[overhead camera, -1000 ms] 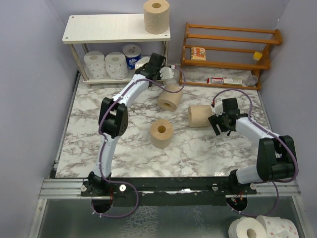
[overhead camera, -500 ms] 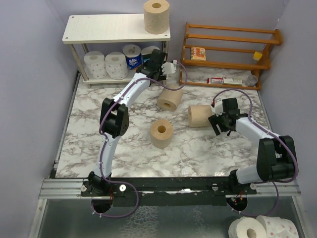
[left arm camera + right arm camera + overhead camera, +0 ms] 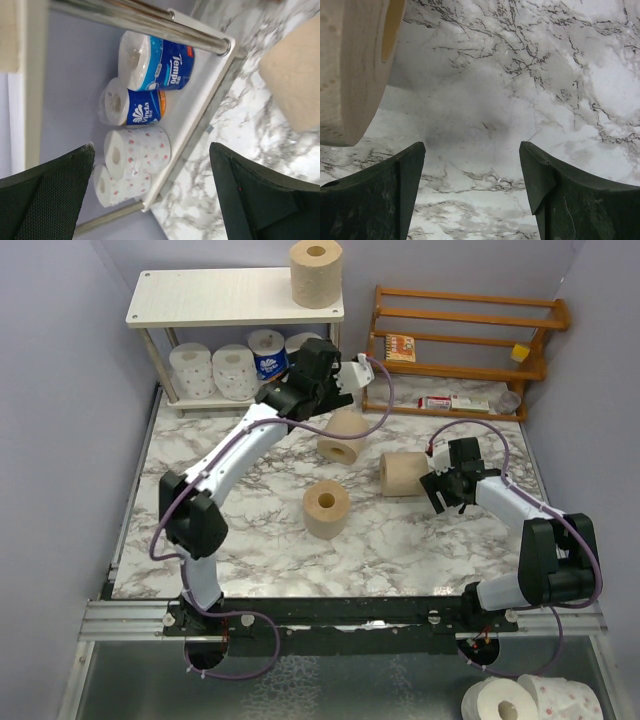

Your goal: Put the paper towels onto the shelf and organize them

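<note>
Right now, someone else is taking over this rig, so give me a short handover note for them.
Left gripper: open, empty, by the shelf's lower tier.
Right gripper: open, empty, beside a lying tan roll.
Done: two pink-dotted rolls and two blue-wrapped rolls on that tier, one brown roll on top.
Left: that tan roll plus two others on the table.

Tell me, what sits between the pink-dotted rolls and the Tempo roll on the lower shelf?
A blue-wrapped Vinda roll lies between them; the left wrist view shows it clearly.
</note>
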{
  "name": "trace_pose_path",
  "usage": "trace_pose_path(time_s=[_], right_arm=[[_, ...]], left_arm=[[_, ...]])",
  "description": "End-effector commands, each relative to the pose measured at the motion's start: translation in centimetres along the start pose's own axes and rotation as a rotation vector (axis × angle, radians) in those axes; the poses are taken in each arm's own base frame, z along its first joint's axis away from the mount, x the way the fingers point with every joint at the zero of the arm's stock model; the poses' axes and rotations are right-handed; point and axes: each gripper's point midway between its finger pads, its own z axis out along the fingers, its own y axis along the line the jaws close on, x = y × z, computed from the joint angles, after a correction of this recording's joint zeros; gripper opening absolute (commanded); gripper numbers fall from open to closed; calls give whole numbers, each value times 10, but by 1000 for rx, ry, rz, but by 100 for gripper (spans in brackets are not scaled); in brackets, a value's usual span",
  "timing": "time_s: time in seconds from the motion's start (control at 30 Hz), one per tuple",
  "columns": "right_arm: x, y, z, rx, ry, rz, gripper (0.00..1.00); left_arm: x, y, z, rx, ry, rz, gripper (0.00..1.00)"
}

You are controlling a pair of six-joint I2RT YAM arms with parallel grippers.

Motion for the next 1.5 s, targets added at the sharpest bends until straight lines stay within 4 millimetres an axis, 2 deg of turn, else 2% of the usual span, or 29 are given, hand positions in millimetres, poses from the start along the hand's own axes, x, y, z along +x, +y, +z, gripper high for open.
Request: trace_pose_path(time_s=[0.0, 0.03, 0.07, 0.17, 0.2, 0.3, 0.37, 0.43, 0.5, 0.6, 0.73, 0.8, 0.93, 1.13, 1.23, 1.33, 1.47], right_arm=[[-1, 12, -1, -59, -6, -26, 77], [-1, 14, 0, -68, -2, -31, 77], [-1, 17, 0, -75, 2, -36, 77], [1, 22, 2, -90, 16, -47, 77], [2, 22, 2, -92, 18, -47, 76], [1, 24, 1, -102, 12, -49, 75], [-2, 24, -1, -102, -2, -50, 75], [-4, 25, -3, -108, -12, -51, 75], [-6, 25, -4, -111, -19, -55, 75], [-11, 22, -6, -80, -33, -59, 75], [-28, 16, -18, -56, -97, -61, 75], [-43, 23, -26, -110, -153, -68, 75], [-71, 47, -42, -282, -239, -99, 75], [-106, 66, -52, -448, -299, -113, 69], [-117, 82, -53, -564, -306, -104, 66], [-124, 92, -52, -643, -300, -81, 63], [-123, 93, -40, -642, -284, -63, 63]], left_arm=[[3, -24, -73, 226, -76, -281, 99], [4, -35, -80, 290, -91, -314, 99], [3, -38, -97, 344, -117, -354, 99], [22, -17, -121, 366, -161, -516, 99], [42, 0, -126, 351, -165, -620, 99], [85, 35, -143, 276, -175, -841, 99], [113, 47, -151, 184, -138, -933, 99], [138, 48, -158, 106, -83, -971, 99], [159, 39, -171, 53, -29, -981, 99], [185, 8, -182, 52, 30, -1001, 99], [212, -36, -193, 79, 57, -1063, 99], [218, -50, -199, 121, 16, -1117, 99], [218, -75, -203, 215, -37, -1138, 99], [217, -71, -200, 233, -41, -1129, 99], [218, -74, -196, 259, -46, -1135, 99], [223, -77, -193, 263, -28, -1140, 99], [229, -81, -193, 263, -19, -1145, 99]])
